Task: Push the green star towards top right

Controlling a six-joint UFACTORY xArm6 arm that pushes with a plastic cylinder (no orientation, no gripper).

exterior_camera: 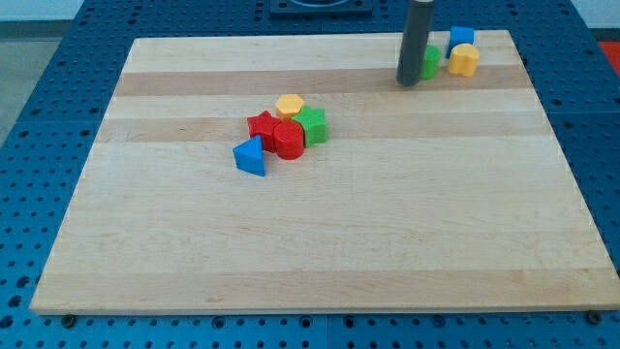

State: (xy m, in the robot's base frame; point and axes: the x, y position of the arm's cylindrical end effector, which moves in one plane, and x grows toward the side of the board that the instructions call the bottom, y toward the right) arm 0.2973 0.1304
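1. Camera view: the wooden table [320, 233] carries two groups of blocks. I take the red cylinder [289, 139] near the table's middle as my landmark.

2. Touching the red cylinder on the view's right is the green star [313, 125], the block the task names. It sits well apart from the table's top right corner.

3. Just above the red cylinder lies a yellow hexagon [290, 105], touching it or nearly so.

4. On the view's left of the red cylinder, pressed against it, is a red star [261, 126].

5. Below and to the view's left of the red cylinder sits a blue triangle [250, 156], close to the red star.

6. Far up and to the view's right of the red cylinder stands the dark rod, with my tip [409, 81] resting on the table.

7. Just to the right of my tip is a second green block [430, 62], partly hidden by the rod, so its shape is unclear.

8. Further right of that sit a yellow block [464, 60] and, just above it, a blue cube [461, 37].

9. My tip is well apart from the green star.

10. There is no pincer on this arm, so no released or clenched state shows.
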